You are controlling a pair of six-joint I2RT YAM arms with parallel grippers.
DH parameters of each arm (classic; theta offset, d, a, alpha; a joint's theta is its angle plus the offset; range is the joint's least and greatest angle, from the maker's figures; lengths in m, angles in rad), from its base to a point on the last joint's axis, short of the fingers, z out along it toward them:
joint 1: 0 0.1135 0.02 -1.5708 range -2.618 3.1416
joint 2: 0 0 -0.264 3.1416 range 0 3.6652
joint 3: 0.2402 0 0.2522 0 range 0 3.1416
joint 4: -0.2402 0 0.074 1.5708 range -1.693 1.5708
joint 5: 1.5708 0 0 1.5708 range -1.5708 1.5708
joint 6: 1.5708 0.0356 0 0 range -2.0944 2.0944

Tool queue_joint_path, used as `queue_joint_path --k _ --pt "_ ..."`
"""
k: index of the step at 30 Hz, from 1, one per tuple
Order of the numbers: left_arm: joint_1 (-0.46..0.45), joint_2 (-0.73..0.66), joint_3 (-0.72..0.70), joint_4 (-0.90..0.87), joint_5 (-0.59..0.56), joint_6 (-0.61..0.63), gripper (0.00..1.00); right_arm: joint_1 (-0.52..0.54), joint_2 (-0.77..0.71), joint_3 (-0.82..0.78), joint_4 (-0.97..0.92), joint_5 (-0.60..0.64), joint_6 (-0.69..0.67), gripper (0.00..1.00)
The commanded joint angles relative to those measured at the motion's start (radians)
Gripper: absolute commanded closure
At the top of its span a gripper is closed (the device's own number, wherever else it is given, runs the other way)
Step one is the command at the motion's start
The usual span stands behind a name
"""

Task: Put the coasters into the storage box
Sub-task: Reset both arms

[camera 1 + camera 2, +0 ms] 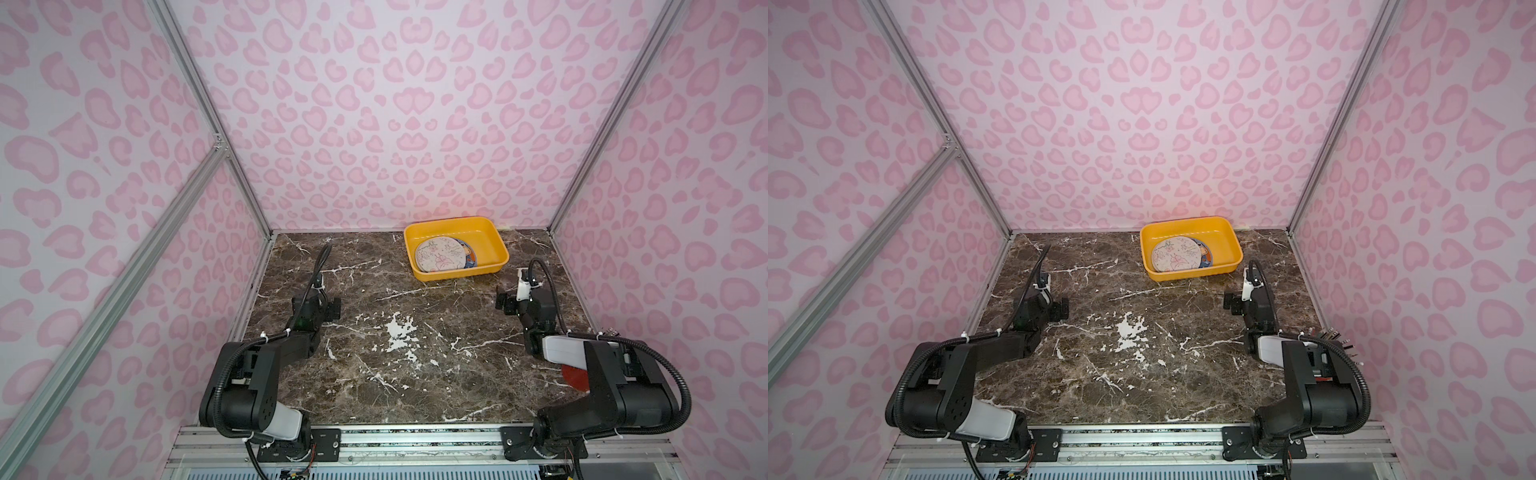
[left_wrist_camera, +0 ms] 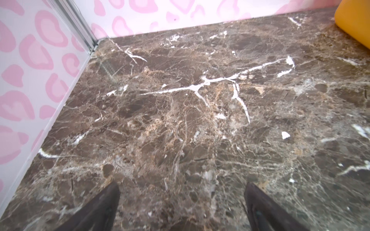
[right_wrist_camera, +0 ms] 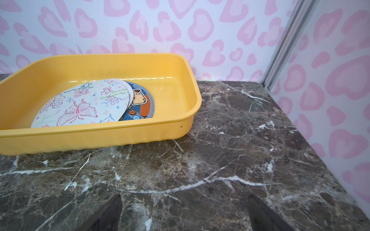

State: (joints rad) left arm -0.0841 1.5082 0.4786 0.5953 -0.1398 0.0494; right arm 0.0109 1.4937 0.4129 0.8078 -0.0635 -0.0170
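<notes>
I saw the yellow box (image 3: 100,132) on the marble table (image 3: 240,160) — a butterfly coaster (image 3: 84,104) overlapping a blue-rimmed coaster (image 3: 141,106) inside — with my right gripper (image 3: 186,212) spread wide and empty.

Lab enclosure: aluminium frame (image 1: 108,305), patterned walls (image 1: 415,104)

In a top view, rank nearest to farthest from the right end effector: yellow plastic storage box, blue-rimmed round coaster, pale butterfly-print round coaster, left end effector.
1. Yellow plastic storage box, just ahead.
2. Blue-rimmed round coaster, inside, right.
3. Pale butterfly-print round coaster, farther left inside.
4. Left end effector, opposite side.
</notes>
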Motion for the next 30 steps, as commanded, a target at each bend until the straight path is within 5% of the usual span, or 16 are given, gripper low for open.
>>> queue_joint_path --k 1,19,30 --pt "0.009 0.028 -0.026 0.166 0.029 0.000 0.01 0.000 0.018 -0.036 0.170 -0.010 -0.020 0.01" --pt "0.027 0.051 -0.043 0.210 0.037 -0.016 0.01 -0.013 0.047 -0.194 0.482 0.039 0.016 0.01" --pt "0.027 0.051 -0.043 0.209 0.037 -0.016 0.01 -0.013 0.041 -0.191 0.466 0.040 0.017 0.01"
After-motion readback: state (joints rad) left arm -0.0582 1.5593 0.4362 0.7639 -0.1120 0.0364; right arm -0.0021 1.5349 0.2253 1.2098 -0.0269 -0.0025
